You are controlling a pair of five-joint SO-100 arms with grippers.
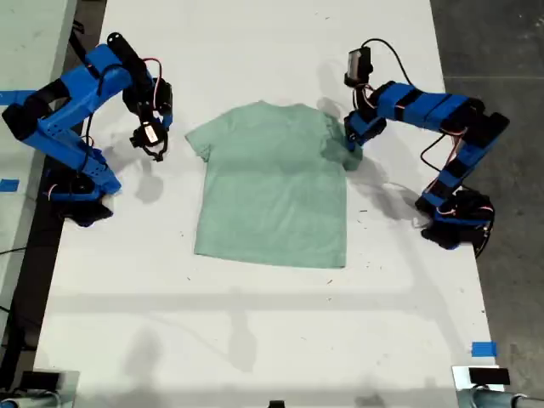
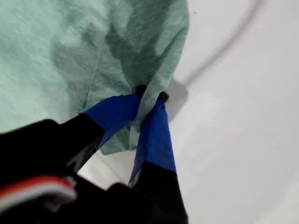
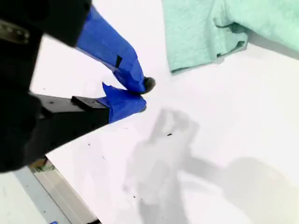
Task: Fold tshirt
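Exterior view: tshirt (image 1: 272, 191) flat mid-counter (image 1: 255, 331), sleeve at its 2 o'clock bunched, folding barely begun; first wrist view: first pincer (image 2: 150, 96) clamped on that sleeve; second wrist view: second pincer (image 3: 144, 95) nearly together, empty.

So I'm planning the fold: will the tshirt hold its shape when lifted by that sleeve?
Probably not. The tshirt already bunches where my first gripper pinches it, so it will likely sag and drape.

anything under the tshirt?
Only the white table shows around the tshirt. My first tool pinches one sleeve. The cloth hides whatever lies beneath.
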